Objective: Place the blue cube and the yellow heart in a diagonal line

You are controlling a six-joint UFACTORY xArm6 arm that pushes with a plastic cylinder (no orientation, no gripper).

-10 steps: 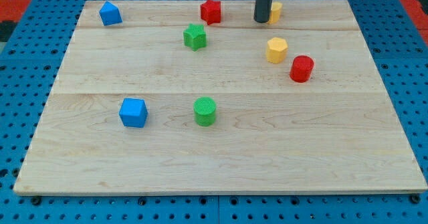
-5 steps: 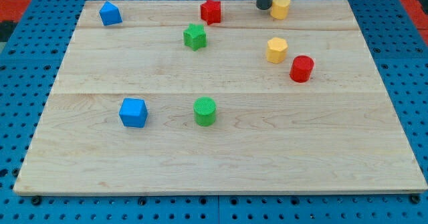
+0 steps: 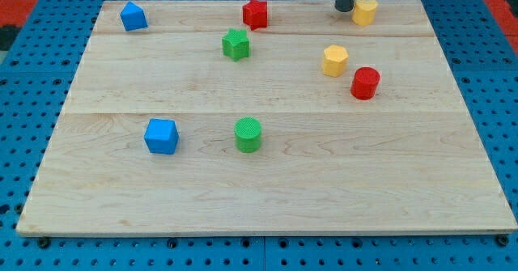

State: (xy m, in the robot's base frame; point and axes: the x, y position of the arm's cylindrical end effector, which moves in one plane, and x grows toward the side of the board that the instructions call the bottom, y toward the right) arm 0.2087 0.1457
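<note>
The blue cube (image 3: 161,136) sits at the board's lower left. The yellow heart (image 3: 364,11) lies at the view's top right, near the board's top edge. My tip (image 3: 346,9) is right against the heart's left side, touching or nearly so. The rod comes down from the view's top edge. The cube is far from the tip, down and to the left.
A blue house-shaped block (image 3: 133,16) is at top left. A red star (image 3: 256,13) and a green star (image 3: 235,44) are at top centre. A yellow hexagon (image 3: 335,61) and a red cylinder (image 3: 365,83) sit right of centre. A green cylinder (image 3: 248,133) stands beside the blue cube.
My tip has moved up and then to the right along the board's top edge, pushing the yellow heart to the right. The other blocks have not moved.
</note>
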